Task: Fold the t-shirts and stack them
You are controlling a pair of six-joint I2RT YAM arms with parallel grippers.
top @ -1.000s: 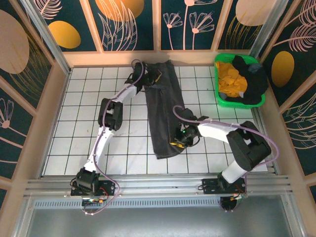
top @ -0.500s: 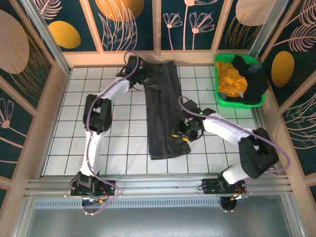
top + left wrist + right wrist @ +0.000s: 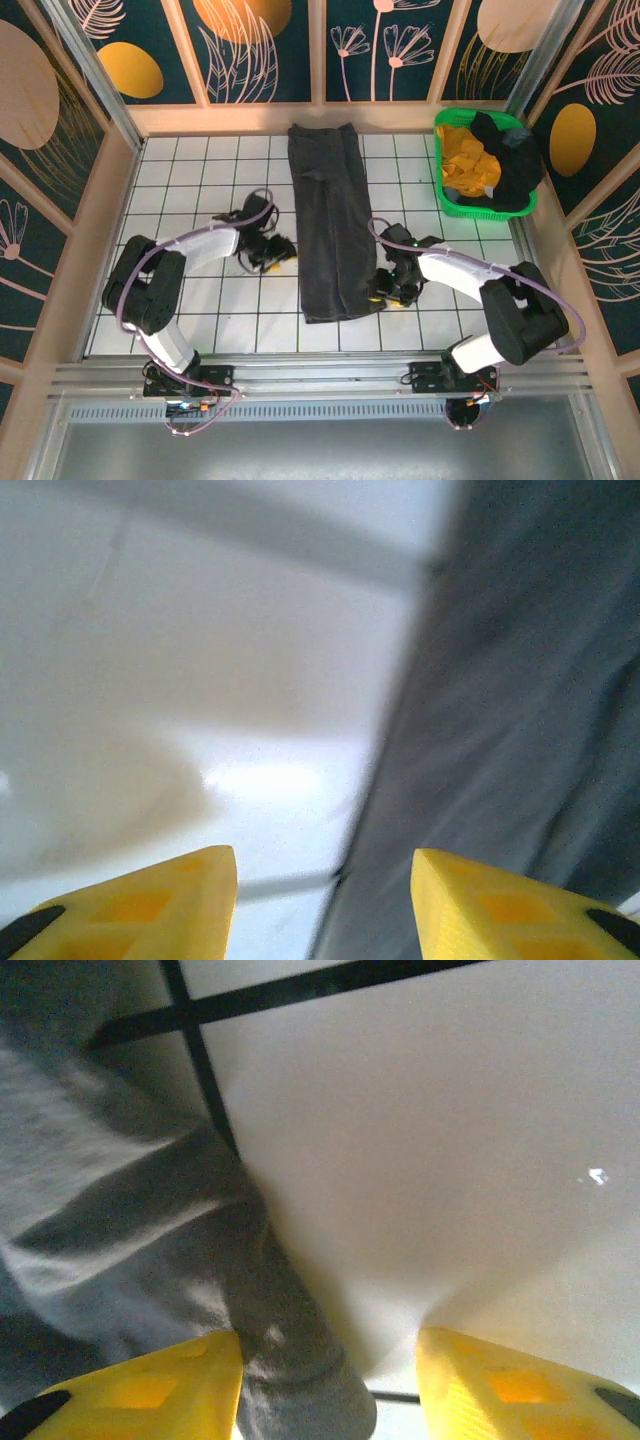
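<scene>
"One charcoal shirt is out on the table. Where exactly?"

"Down the middle, folded into a long strip running from the far edge almost to the near edge."

"And the left gripper?"

"Just left of the strip, clear of it. Its yellow fingers stand partly open over bare tile, holding nothing."

"The right gripper?"

"At the strip's near right corner. Its fingers are parted too, with the cloth's edge lying loose between them, not pinched."

"Other shirts?"

"A yellow shirt and a black shirt are heaped in the green basket at the far right corner."
</scene>
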